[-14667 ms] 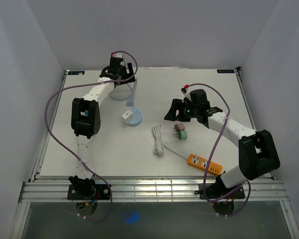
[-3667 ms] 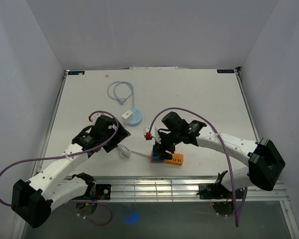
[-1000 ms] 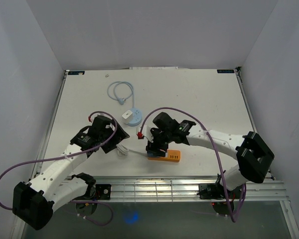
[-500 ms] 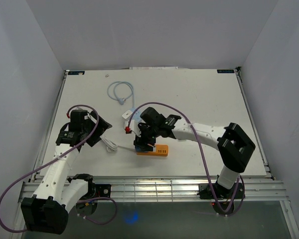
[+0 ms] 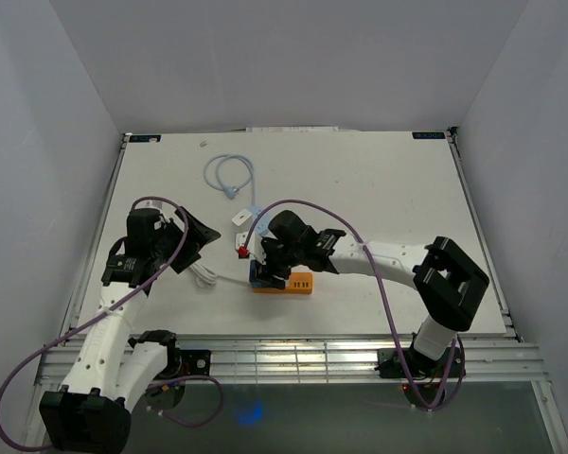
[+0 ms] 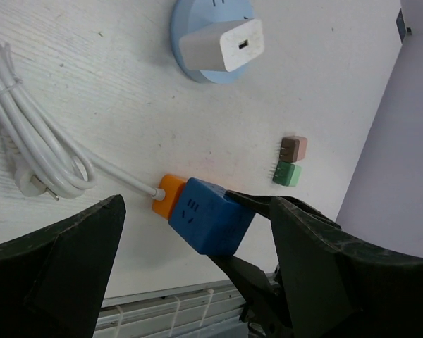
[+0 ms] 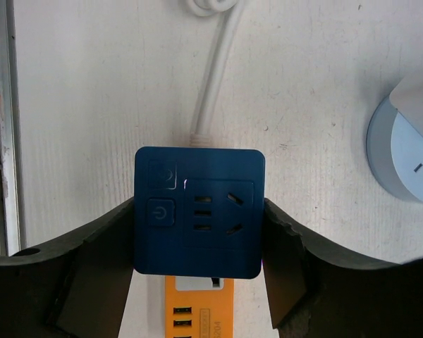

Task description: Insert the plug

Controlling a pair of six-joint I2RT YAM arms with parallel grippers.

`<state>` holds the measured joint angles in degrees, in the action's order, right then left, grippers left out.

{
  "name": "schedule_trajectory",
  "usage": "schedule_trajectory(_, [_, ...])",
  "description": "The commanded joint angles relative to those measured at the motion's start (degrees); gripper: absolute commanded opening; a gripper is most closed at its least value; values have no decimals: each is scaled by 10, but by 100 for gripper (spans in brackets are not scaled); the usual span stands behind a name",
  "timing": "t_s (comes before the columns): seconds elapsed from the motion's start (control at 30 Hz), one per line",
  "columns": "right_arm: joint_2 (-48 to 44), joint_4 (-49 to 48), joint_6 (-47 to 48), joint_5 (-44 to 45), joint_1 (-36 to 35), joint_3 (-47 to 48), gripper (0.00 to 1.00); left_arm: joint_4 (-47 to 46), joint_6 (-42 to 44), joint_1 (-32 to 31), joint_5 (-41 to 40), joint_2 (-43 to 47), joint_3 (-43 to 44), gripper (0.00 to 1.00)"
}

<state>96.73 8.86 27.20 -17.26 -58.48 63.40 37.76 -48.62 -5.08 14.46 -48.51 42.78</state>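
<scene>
The cube plug (image 7: 197, 211) is dark blue. The power strip (image 7: 197, 311) is orange, its cord (image 7: 213, 84) white. The round socket (image 7: 402, 165) is light blue.

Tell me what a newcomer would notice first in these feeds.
The blue cube adapter stands out, clamped in the right gripper and sitting on the cord end of the orange power strip near the front middle of the table. Next comes the left gripper, open and empty, hovering by the coiled white cord. Behind them sits a pale blue round socket with a white charger in it.
</scene>
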Motion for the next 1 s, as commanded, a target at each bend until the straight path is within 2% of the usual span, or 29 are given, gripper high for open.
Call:
schedule_trajectory(0.0, [30,33,0,-10,3,-34,8,-30,12,2,45,14,-5,93])
schedule_trajectory(0.33, [12,-7,-4,-78,39,-72,8,-42,20,2,63,5,1,93])
schedule_trajectory(0.53, [25,-5,-8,-65,39,-73,8,-45,24,2,65,5,1,93])
schedule_trajectory(0.67, [52,46,-12,-52,36,-27,8,-44,27,2,66,2,-1,93])
schedule_trajectory(0.8, [56,51,-21,-17,29,-27,8,-44,29,2,64,3,1,93])
schedule_trajectory(0.97, [55,46,-22,-58,30,-36,8,-40,34,2,63,4,5,93])
